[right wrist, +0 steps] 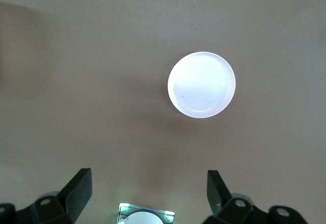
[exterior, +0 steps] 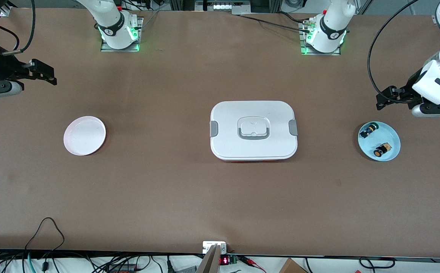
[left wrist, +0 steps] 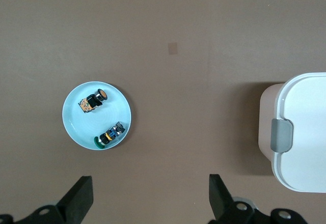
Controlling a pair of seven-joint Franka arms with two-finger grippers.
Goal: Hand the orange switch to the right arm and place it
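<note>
The orange switch (exterior: 382,149) (left wrist: 93,101) lies on its side in a light blue plate (exterior: 390,133) (left wrist: 80,126) at the left arm's end of the table. A similar green-capped switch (exterior: 369,130) (left wrist: 110,135) lies in the same plate, farther from the front camera. My left gripper (exterior: 384,98) (left wrist: 151,183) hangs open and empty over bare table beside this plate. The right arm's gripper (exterior: 45,72) (right wrist: 149,178) is open and empty too, over the table at the right arm's end.
A white round plate (exterior: 84,135) (right wrist: 201,84) sits empty toward the right arm's end. A large white lidded box (exterior: 253,130) (left wrist: 300,132) with grey clips stands at the table's middle. Cables trail along the table edge nearest the front camera.
</note>
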